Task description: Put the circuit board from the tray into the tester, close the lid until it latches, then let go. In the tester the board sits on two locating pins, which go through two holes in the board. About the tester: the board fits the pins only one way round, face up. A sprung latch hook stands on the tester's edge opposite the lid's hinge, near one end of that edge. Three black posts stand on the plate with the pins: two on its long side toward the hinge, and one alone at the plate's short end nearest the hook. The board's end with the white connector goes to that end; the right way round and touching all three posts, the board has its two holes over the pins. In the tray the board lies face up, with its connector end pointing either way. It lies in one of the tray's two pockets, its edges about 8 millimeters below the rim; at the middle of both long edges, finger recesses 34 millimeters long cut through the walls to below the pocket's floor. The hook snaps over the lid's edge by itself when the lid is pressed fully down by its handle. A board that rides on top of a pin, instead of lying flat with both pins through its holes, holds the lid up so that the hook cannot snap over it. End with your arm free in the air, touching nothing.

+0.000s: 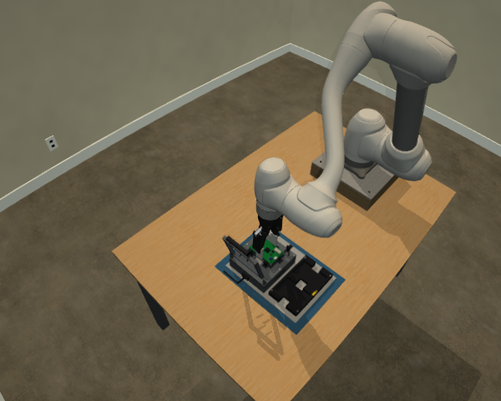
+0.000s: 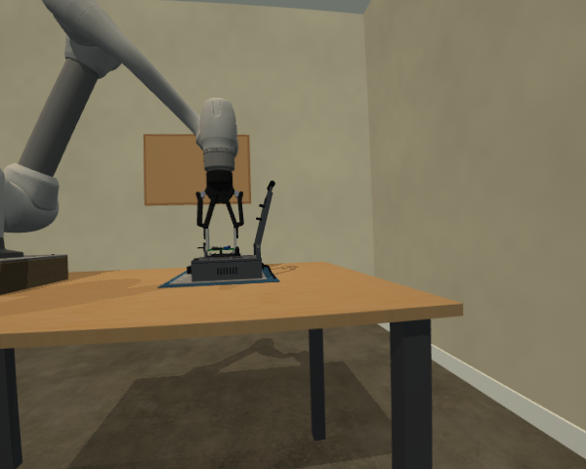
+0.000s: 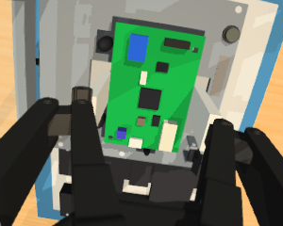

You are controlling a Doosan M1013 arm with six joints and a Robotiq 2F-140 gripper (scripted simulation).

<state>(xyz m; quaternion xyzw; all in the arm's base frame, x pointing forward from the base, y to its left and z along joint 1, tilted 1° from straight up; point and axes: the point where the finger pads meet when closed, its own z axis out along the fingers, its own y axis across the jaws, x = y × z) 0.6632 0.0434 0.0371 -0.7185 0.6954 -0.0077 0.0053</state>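
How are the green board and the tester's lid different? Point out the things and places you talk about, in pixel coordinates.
The green board [image 1: 273,253] [image 2: 222,248] [image 3: 157,113] is green; the lid [image 1: 243,254] [image 2: 265,216] is dark gray and black. The board lies about level, but the lid stands up, leaning back a little. The board has little blue and white parts on top, while the lid has small black bits sticking out from its inner side. Both are at the tester [image 1: 268,282] [image 2: 226,270].

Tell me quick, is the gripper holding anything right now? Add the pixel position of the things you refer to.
Gripper [image 1: 268,249] [image 2: 221,249] [image 3: 150,91]: closed on the green board [image 1: 273,254] [image 2: 221,248] [image 3: 153,77], one finger at each long edge.
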